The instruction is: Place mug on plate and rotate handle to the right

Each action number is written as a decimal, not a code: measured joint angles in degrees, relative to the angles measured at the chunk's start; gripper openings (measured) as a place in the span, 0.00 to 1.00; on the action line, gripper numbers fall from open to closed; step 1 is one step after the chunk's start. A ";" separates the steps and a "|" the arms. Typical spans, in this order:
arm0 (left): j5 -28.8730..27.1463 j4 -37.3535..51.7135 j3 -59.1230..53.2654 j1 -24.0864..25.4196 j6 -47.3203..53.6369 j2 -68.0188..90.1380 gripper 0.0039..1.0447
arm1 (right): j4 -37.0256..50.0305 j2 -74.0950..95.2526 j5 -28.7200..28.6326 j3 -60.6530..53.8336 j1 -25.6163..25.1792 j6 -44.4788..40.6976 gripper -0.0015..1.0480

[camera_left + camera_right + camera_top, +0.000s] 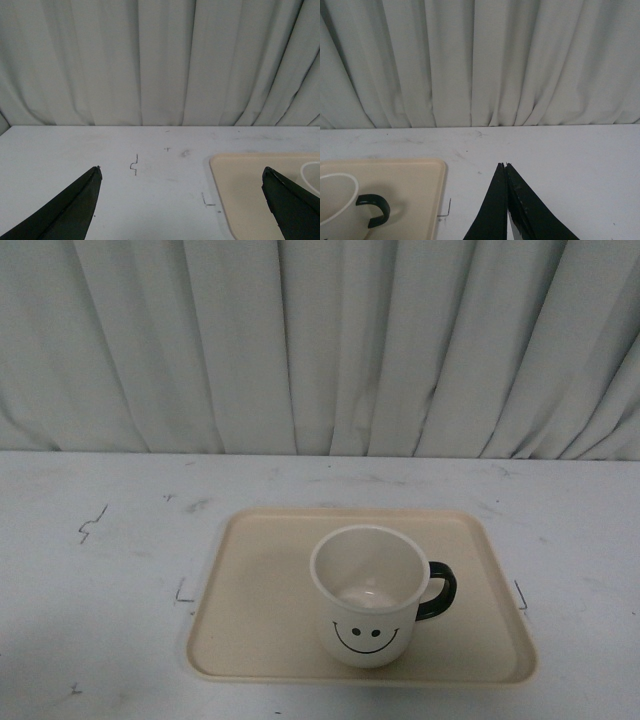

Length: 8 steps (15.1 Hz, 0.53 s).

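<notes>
While upright on plate [250,640]: mug [365,600], handle [440,590] rightward.

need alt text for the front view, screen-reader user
A white mug with a black smiley face stands upright on a beige rectangular plate, its black handle pointing to the robot's right. The plate sits on a scuffed white table in front of a pale pleated curtain; neither arm is in view.

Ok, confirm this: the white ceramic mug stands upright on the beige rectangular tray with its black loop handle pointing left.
Not quite. The white ceramic mug does stand upright on the beige rectangular tray, but its black loop handle points right, not left, as the front view shows.
</notes>
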 joint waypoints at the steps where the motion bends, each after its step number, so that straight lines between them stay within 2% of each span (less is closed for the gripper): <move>1: 0.02 0.00 0.00 0.00 -0.02 -0.02 0.94 | -2.80 -3.41 0.00 -0.15 0.00 0.00 0.02; 8: 0.02 0.00 0.00 0.00 0.00 0.00 0.94 | -16.28 -18.16 0.00 -0.17 0.00 0.00 0.02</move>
